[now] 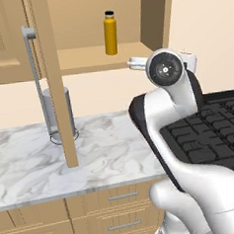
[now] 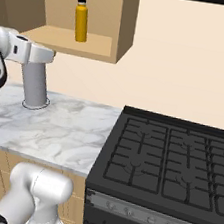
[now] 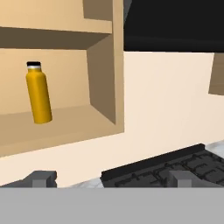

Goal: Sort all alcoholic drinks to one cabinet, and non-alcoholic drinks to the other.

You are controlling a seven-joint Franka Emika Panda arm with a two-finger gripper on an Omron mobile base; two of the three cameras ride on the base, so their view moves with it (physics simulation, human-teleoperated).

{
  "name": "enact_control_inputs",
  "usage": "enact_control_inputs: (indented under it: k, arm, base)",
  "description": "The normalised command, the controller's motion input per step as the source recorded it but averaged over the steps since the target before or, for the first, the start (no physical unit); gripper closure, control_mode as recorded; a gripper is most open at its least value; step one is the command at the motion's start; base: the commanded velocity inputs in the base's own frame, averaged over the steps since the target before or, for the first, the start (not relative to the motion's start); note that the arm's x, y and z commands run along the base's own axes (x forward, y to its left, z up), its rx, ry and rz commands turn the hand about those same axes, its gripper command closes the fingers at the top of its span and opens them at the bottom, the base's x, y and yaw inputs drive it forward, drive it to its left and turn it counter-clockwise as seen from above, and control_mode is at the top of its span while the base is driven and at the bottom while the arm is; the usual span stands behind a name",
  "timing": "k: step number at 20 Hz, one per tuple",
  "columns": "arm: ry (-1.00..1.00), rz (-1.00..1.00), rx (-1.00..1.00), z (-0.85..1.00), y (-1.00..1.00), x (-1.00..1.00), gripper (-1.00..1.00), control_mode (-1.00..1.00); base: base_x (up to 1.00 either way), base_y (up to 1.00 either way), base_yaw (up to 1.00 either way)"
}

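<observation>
The non-alcoholic drink, a slim orange-yellow bottle (image 1: 110,34) with a black cap, stands upright on the bottom shelf of the narrow tan cabinet (image 1: 85,58). The cabinet's door (image 1: 55,93) is swung open, with its grey bar handle (image 1: 34,75) facing out. From the right base, the bottle (image 2: 81,21) stands alone in the cabinet (image 2: 123,30). In the hand view my gripper (image 3: 111,178) is open and holds nothing. It sits well back from the bottle (image 3: 38,92), which stands up and to the left in the cabinet (image 3: 105,70). The alcoholic drinks are out of view.
A grey cylinder (image 1: 57,113) stands on the marble counter (image 1: 107,159) under the cabinet, behind the open door. A black gas stove (image 2: 172,163) adjoins the counter on the right. A dark hood (image 3: 175,26) hangs above it, with the corner of another tan cabinet (image 3: 217,74) beyond.
</observation>
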Motion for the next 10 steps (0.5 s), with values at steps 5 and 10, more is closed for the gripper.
enact_control_inputs:
  k: [5, 10]
  arm:
    - [0.01, -0.01, 0.03, -0.22, -0.31, -0.9, -1.0, -1.0]
    - [0.04, -0.02, 0.01, -0.29, -0.19, -0.83, -1.0, -1.0]
  base:
    - [0.0, 0.0, 0.0]
    - [0.0, 0.0, 0.0]
